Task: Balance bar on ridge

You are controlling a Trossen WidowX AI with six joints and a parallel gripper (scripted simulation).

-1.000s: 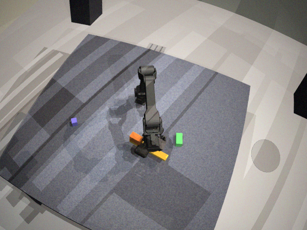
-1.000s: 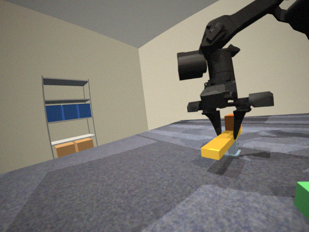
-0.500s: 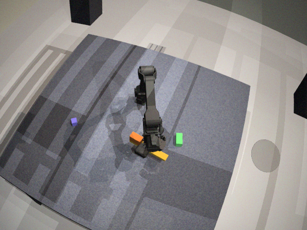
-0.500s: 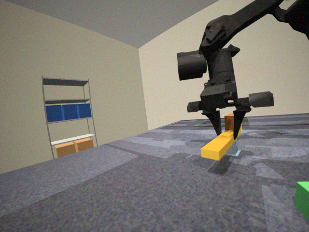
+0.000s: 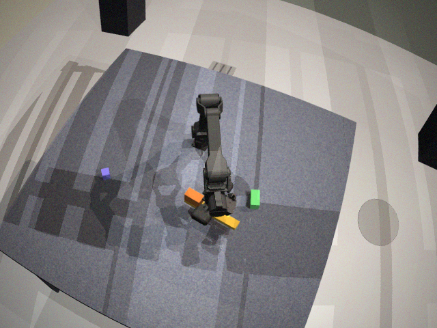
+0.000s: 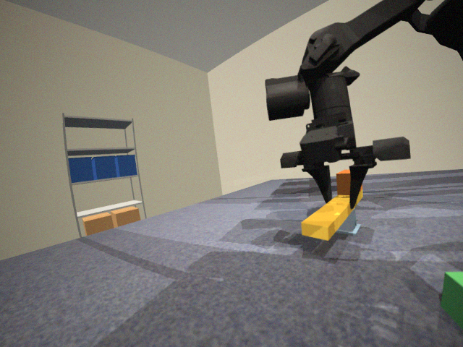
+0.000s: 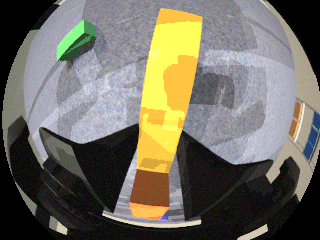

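Note:
A long yellow bar (image 5: 229,221) (image 6: 328,216) (image 7: 168,87) with an orange end block (image 5: 194,196) (image 6: 343,181) (image 7: 151,190) lies between my gripper's fingers. My gripper (image 6: 338,199) (image 7: 159,131) is shut on the bar near its orange end. In the exterior view the bar sits over a pale blue ridge (image 6: 347,225), its yellow end sloping down a little toward the camera and clear of the table (image 5: 282,148) (image 6: 187,283). From above, the arm hides the ridge and the middle of the bar.
A green block (image 5: 255,198) (image 6: 453,296) (image 7: 75,40) stands right of the arm. A small purple cube (image 5: 105,172) sits far left. A shelf rack (image 6: 103,171) with blue and orange boxes stands by the wall.

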